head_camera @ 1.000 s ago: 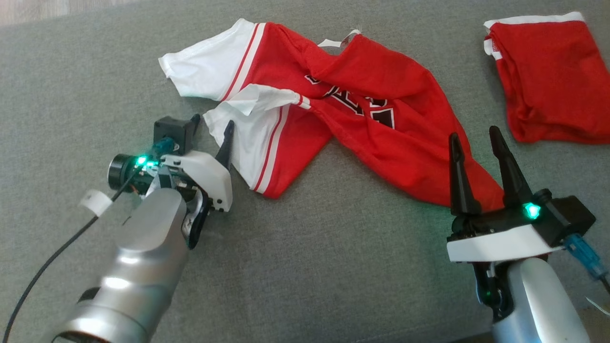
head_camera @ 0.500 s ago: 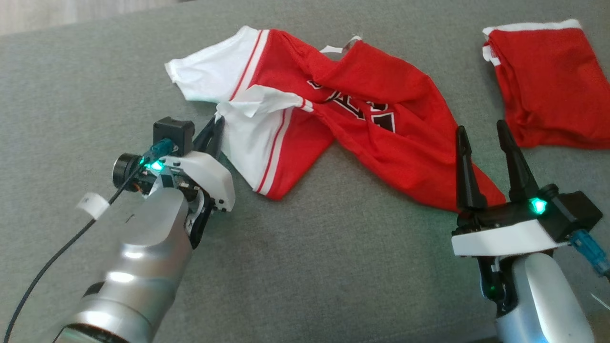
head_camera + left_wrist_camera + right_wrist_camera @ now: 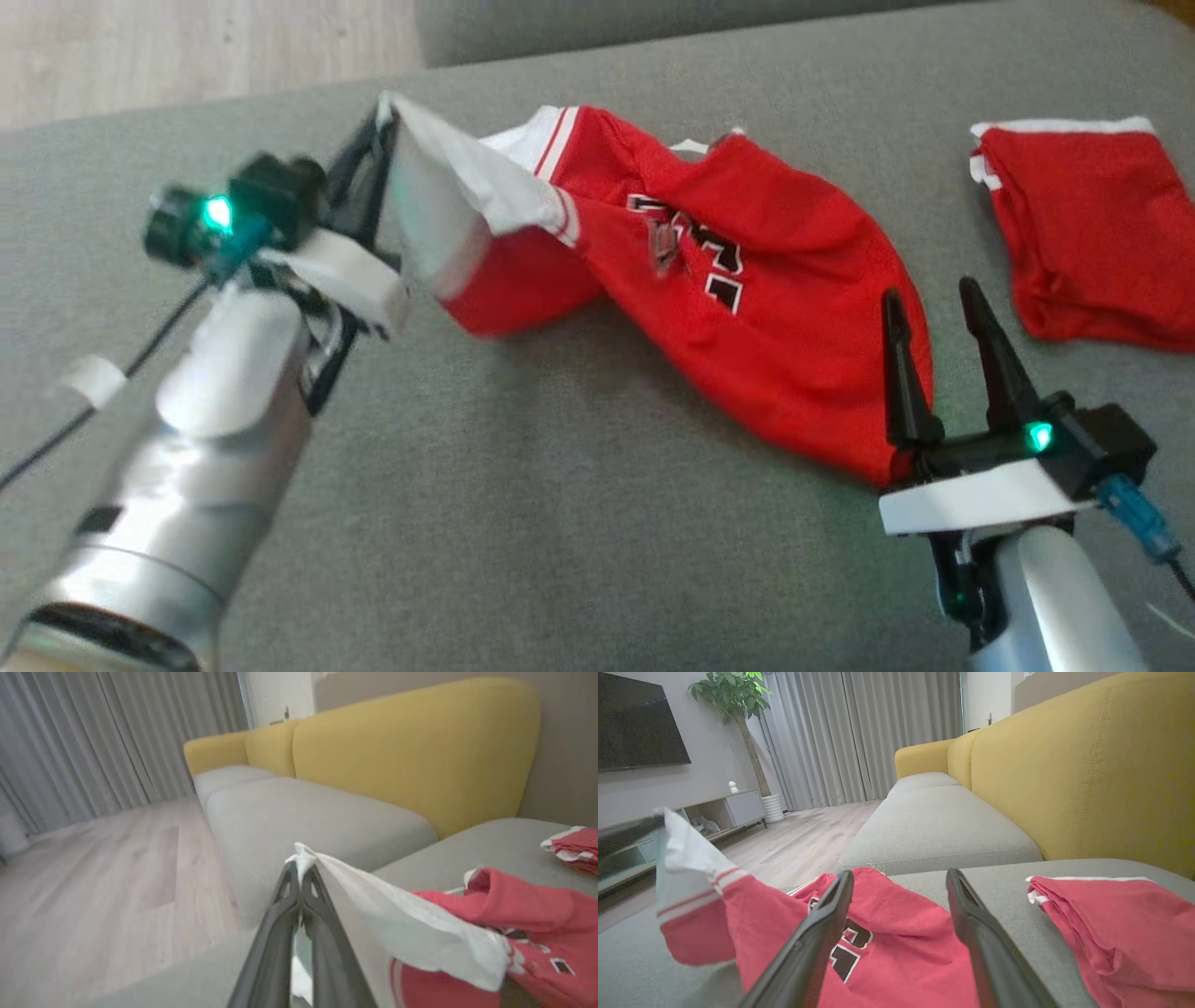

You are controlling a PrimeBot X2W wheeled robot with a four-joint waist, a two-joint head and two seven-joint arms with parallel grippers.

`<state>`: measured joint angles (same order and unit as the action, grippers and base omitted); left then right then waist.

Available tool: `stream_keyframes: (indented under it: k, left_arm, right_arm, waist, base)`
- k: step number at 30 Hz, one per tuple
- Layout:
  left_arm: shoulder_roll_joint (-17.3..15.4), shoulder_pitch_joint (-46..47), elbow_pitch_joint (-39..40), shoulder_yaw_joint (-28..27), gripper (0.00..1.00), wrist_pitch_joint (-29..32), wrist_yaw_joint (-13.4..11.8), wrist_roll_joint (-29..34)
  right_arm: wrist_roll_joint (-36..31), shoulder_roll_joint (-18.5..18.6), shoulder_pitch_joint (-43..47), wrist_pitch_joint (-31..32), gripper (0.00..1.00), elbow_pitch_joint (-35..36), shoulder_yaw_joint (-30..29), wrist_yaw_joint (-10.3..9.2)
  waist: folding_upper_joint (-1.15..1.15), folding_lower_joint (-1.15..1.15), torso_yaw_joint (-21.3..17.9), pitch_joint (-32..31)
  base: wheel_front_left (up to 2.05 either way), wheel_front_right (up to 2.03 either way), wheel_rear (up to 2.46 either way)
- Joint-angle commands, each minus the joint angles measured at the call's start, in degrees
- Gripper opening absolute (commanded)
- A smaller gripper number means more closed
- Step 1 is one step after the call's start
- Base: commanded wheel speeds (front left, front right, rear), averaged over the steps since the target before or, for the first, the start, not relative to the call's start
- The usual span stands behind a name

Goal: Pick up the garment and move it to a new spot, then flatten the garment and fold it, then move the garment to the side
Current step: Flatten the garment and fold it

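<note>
The garment [image 3: 747,308] is a red jersey with white sleeves and black lettering, crumpled on the grey cushion [image 3: 560,523]. My left gripper [image 3: 378,126] is shut on a white sleeve corner and holds it lifted off the cushion at the upper left. In the left wrist view the closed gripper [image 3: 301,870] pinches the white cloth [image 3: 411,933] at its tip. My right gripper [image 3: 929,303] stands open at the garment's lower right hem, empty. In the right wrist view the garment [image 3: 887,947] lies under and beyond the open fingers [image 3: 971,924].
A second folded red garment [image 3: 1092,233] lies at the far right of the cushion, seen too as the red pile [image 3: 1120,933] in the right wrist view. Wooden floor [image 3: 187,47] lies past the cushion's far left edge. A yellow sofa back [image 3: 1087,774] rises behind.
My left gripper closed on the white sleeve corner and lifted it up and away toward the far left, dragging the garment's left side with it. The right gripper stayed open. The head camera shifted.
</note>
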<state>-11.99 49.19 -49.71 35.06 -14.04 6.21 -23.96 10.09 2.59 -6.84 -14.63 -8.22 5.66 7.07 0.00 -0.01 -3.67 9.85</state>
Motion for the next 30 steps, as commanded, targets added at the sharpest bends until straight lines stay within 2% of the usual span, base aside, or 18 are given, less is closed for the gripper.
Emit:
stream_keyframes:
  k: [1, 5, 9, 10, 15, 20, 21, 22, 23, 27, 30]
  left_arm:
    - [-3.2, 3.6, 3.9, -1.2, 0.0, -0.8, -0.3, 1.2]
    - [-7.9, 1.9, 12.1, 1.4, 0.0, -0.9, 0.2, 5.0]
    - [-13.7, -3.8, 19.3, 4.9, 0.0, 1.0, 0.5, 7.6]
    - [-13.7, -3.8, 19.3, 4.9, 0.0, 1.0, 0.5, 7.6]
    - [-21.2, -14.3, 29.4, 7.9, 0.0, 5.9, 0.3, 8.4]
    - [-25.3, -23.9, 37.4, 10.9, 0.0, 12.9, 0.1, 6.4]
    - [-25.9, -25.3, 38.2, 11.4, 0.37, 14.6, 0.1, 5.8]
    - [-26.3, -26.3, 39.0, 11.8, 0.87, 15.8, 0.1, 5.5]
    - [-26.6, -27.1, 39.8, 11.9, 1.0, 16.6, -0.3, 5.0]
    - [-26.3, -28.6, 42.5, 10.2, 1.0, 17.6, -3.4, 3.1]
    - [-24.7, -29.5, 44.3, 6.3, 1.0, 15.5, -7.7, 0.0]
  right_arm:
    - [0.2, 0.3, -0.3, -0.4, 1.0, 1.3, 1.4, 0.42]
    - [0.5, 0.3, 0.6, -0.4, 1.0, 0.0, 1.7, 0.42]
    - [0.9, 0.3, 1.3, -0.4, 1.0, -0.9, 1.5, 0.42]
    - [0.9, 0.3, 1.3, -0.4, 1.0, -0.9, 1.5, 0.42]
    - [1.0, 0.3, 2.4, -0.4, 1.0, -1.5, 1.0, 0.42]
    - [0.5, 0.3, 2.8, -0.4, 1.0, -2.4, 0.3, 0.42]
    - [0.5, 0.3, 2.7, -0.4, 1.0, -2.6, 0.3, 0.42]
    - [0.4, 0.3, 2.7, -0.4, 1.0, -2.7, 0.3, 0.42]
    - [0.4, 0.3, 2.6, -0.4, 1.0, -2.8, 0.2, 0.42]
    - [0.0, 0.3, 2.5, -0.4, 1.0, -3.0, -0.1, 0.42]
    - [-0.1, 0.3, 2.5, -0.4, 1.0, -2.9, -0.1, 0.42]
  waist:
    - [0.0, 0.01, 1.0, -1.3]
    - [0.0, 0.01, 2.1, -2.9]
    - [0.0, 0.01, 3.4, -4.2]
    - [0.0, 0.01, 3.4, -4.2]
    - [0.0, 0.01, 5.3, -5.5]
    - [0.0, 0.01, 7.5, -6.3]
    - [0.0, 0.01, 7.8, -6.4]
    - [0.0, 0.01, 8.0, -6.6]
    - [0.0, 0.01, 8.3, -6.7]
    - [0.0, 0.01, 9.2, -7.2]
    - [0.0, 0.01, 9.4, -7.8]
  base:
    - [0.0, 0.0, 0.0]
    - [0.0, 0.0, 0.0]
    - [0.0, 0.0, 0.0]
    - [0.0, 0.0, 0.0]
    - [0.0, 0.0, 0.0]
    - [0.0, 0.0, 0.0]
    - [0.0, 0.0, 0.0]
    - [0.0, 0.0, 0.0]
    - [0.0, 0.0, 0.0]
    - [0.0, 0.0, 0.0]
    - [0.0, 0.0, 0.0]
